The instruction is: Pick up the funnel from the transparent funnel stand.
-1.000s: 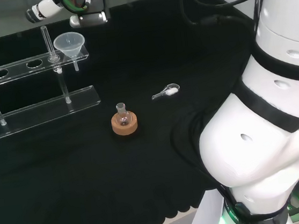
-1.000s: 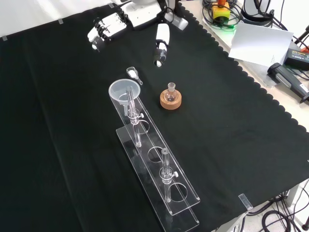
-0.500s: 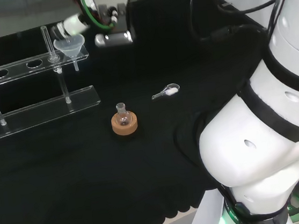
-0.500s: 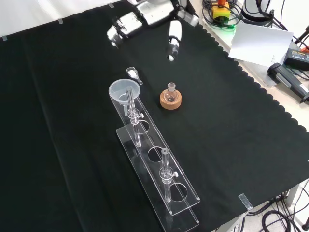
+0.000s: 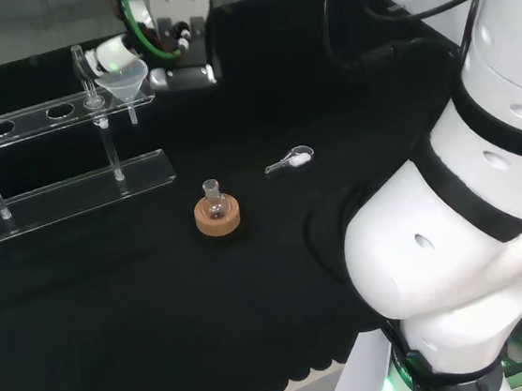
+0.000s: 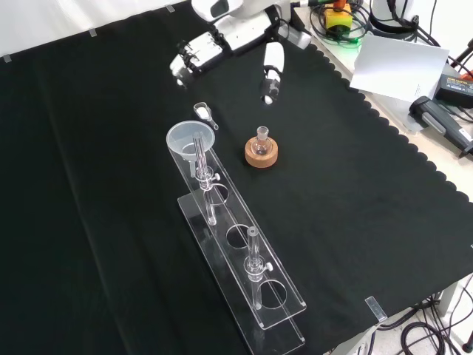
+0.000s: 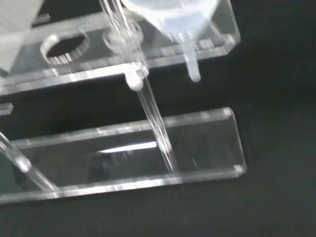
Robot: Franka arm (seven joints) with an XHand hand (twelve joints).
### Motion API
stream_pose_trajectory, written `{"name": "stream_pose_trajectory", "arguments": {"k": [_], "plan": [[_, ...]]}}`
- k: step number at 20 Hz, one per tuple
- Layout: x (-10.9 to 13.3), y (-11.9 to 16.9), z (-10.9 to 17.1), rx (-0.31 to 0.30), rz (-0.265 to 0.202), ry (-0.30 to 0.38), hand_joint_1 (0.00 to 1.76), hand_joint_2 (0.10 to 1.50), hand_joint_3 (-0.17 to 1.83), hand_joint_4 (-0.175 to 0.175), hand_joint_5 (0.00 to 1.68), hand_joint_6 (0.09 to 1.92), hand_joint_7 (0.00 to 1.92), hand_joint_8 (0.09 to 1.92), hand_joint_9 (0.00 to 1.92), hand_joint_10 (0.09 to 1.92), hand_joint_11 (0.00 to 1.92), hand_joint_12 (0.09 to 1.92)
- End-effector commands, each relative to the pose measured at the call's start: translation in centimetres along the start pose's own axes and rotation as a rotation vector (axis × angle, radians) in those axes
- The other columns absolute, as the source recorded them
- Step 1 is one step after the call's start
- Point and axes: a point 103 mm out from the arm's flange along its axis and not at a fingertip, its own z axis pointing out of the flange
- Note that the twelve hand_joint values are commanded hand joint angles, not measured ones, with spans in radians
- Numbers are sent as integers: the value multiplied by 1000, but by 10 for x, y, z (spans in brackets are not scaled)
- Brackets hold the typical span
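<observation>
Fingers of the hand look spread and empty, having shifted toward the funnel at the head view's upper left, so grasping seems next.

White arm — black bands, cables.

Black cloth with a scalloped edge; a clear funnel and clear funnel stand; a tan cork ring; a black and white hand.
</observation>
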Motion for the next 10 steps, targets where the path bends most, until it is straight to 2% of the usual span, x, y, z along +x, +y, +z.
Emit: {"name": "stream_pose_trajectory", "arguments": {"k": [1,4,9,10], "plan": [[-1,55,-14,-14,27,-36,377,702,9,-56,0,87,62,342,0,368,0,308],[-2,58,-15,-22,18,-48,381,704,9,-56,0,87,55,360,0,372,0,317],[-7,66,-16,4,6,-47,383,705,9,-56,0,87,52,367,0,372,0,320],[-3,64,-28,1,3,-55,383,706,10,-57,0,87,52,368,0,372,0,320]]}}
